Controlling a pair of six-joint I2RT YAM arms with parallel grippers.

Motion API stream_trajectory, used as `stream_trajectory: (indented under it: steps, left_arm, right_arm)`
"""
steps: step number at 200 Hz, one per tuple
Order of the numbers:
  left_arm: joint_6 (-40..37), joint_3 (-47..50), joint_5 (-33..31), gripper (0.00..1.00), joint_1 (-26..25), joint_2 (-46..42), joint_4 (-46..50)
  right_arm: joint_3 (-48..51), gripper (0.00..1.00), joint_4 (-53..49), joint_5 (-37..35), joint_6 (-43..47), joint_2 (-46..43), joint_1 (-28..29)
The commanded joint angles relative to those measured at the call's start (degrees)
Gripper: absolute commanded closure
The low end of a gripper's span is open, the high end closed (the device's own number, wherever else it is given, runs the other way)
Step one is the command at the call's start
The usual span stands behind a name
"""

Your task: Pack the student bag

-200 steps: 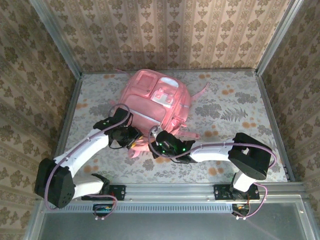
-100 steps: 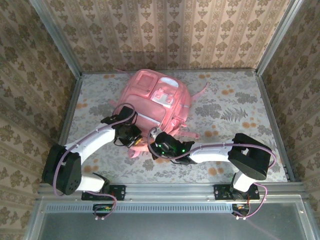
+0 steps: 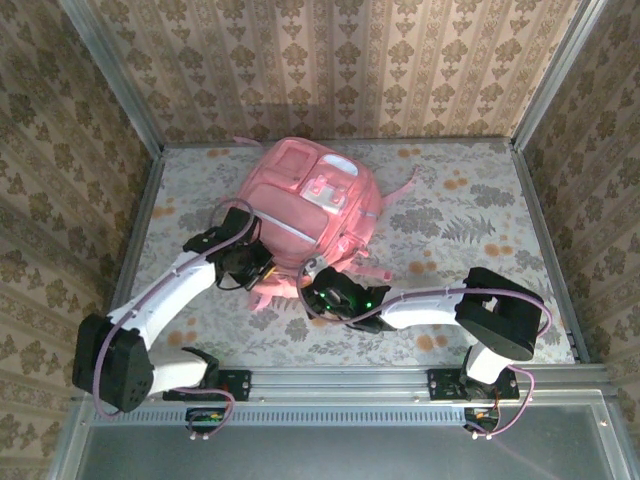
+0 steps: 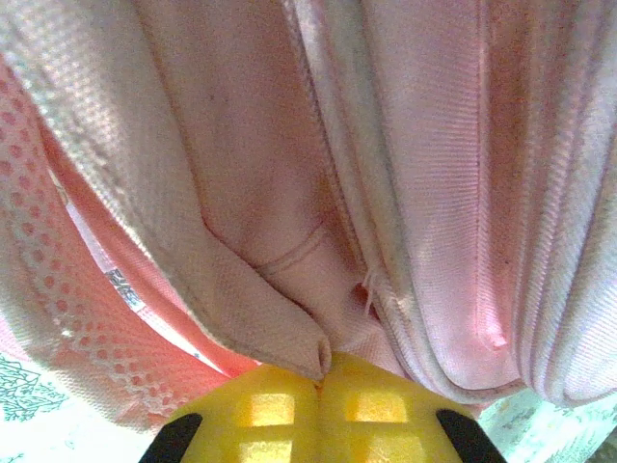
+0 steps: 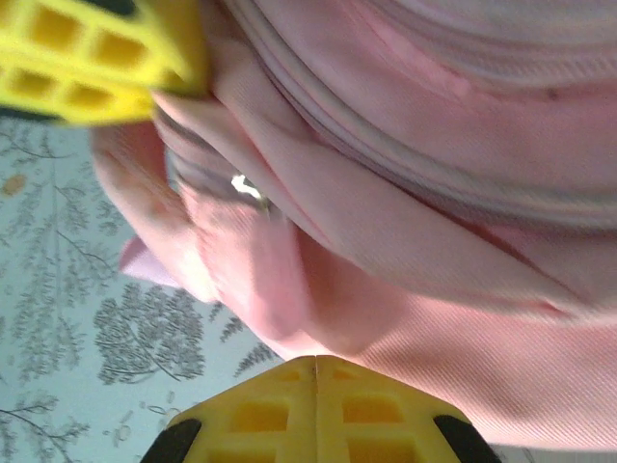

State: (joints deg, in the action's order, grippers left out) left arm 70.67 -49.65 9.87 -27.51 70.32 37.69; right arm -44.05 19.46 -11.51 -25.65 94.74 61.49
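Note:
The student bag [image 3: 312, 198], a big soft pink backpack with paler front pockets, lies in the middle of the table. Both grippers meet at its near edge. My left gripper [image 3: 260, 272] is shut, and a fold of the bag's fabric [image 4: 260, 299] is pinched at the tip of its yellow fingers [image 4: 260, 410]. My right gripper [image 3: 312, 286] is shut too, its yellow fingers [image 5: 371, 415] closed where the pink fabric [image 5: 434, 289] comes down to their tip. The left gripper's yellow fingers [image 5: 96, 58] show at the top left of the right wrist view, beside a metal zip pull [image 5: 246, 185].
The floral tablecloth [image 3: 470, 220] covers the table. Patterned walls with metal corner posts [image 3: 110, 80] enclose it on three sides. A metal rail [image 3: 340, 380] with the arm bases runs along the near edge. A pink strap [image 3: 405, 185] trails from the bag's right side.
The left arm has moved its gripper a little away from the arm bases. The bag's near edge has shifted slightly left. The right arm has followed slightly.

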Motion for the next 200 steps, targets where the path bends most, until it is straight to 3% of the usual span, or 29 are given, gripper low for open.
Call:
stream_trajectory:
  steps: [1, 29, 50, 66, 73, 87, 92, 122, 200]
  left_arm:
    - [-1.5, -2.5, -2.6, 1.00, 1.0, -2.4, 0.6]
    - [-1.4, -1.7, -2.2, 1.00, 1.0, -3.6, 0.3]
    - [-1.0, -0.9, -1.0, 1.00, 1.0, -3.3, -0.8]
    - [-1.0, -0.6, -0.3, 1.00, 1.0, -2.9, -1.7]
    - [-1.0, -0.6, -0.2, 1.00, 0.8, -2.7, -2.0]
    - [-1.1, -0.8, 0.2, 1.00, 0.4, -2.6, -2.3]
    - [-1.1, -0.8, 0.3, 1.00, 0.3, -2.6, -2.4]
    - [-0.9, -0.9, 0.8, 1.00, -0.1, -2.8, -2.8]
    - [-0.7, -1.6, 1.5, 1.00, -0.3, -2.8, -3.2]
  right_arm:
    - [2.3, 1.00, -1.8, -3.7, 0.9, -1.4, -0.9]
    - [3.9, 1.00, -0.2, -3.5, 1.4, -2.7, -3.0]
    - [5.3, 1.00, 5.2, 3.6, 3.7, -3.1, -3.5]
    - [8.5, 1.00, 15.6, 11.7, 7.4, -3.4, -3.6]
    - [10.1, 0.89, 21.6, 13.6, 8.1, -3.1, -3.6]
    - [11.0, 0.53, 28.2, 17.5, 6.6, -2.0, -4.6]
    - [10.2, 0.47, 27.5, 19.5, 5.0, -1.6, -5.5]
    - [5.4, 0.50, 25.3, 31.2, -7.6, 2.3, -11.5]
    - [3.7, 0.52, 30.6, 36.8, -19.1, 9.6, -14.7]
